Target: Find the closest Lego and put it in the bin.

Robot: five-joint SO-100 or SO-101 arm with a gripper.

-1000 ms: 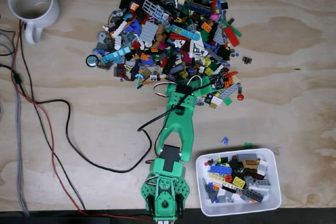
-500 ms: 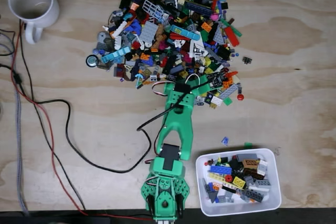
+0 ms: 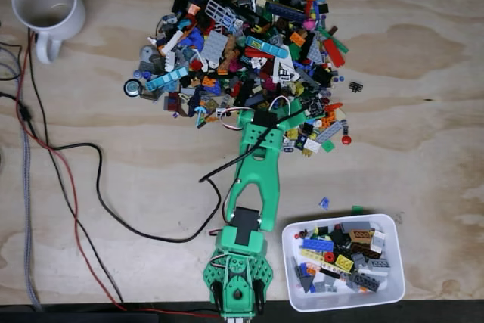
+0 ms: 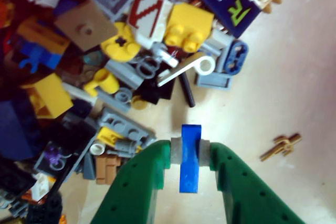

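In the wrist view my green gripper (image 4: 190,157) is shut on a small blue Lego piece (image 4: 190,169), held between its grey fingertip pads, just clear of the pile's near edge. In the fixed view the gripper (image 3: 293,116) sits at the lower right fringe of the big Lego pile (image 3: 242,35), its fingers over bare wood just clear of the pieces there. The white bin (image 3: 342,219), holding several Legos, stands at the lower right next to the arm's base.
A white mug (image 3: 47,1) stands at the top left. Black and red cables (image 3: 76,187) trail along the left side to the base. A loose blue piece (image 3: 324,203) lies above the bin. A small gold part (image 4: 281,146) lies on the bare wood.
In the fixed view the gripper head has shifted a little up the picture, farther from the base and toward the pile's edge. Pile and bin have not moved.
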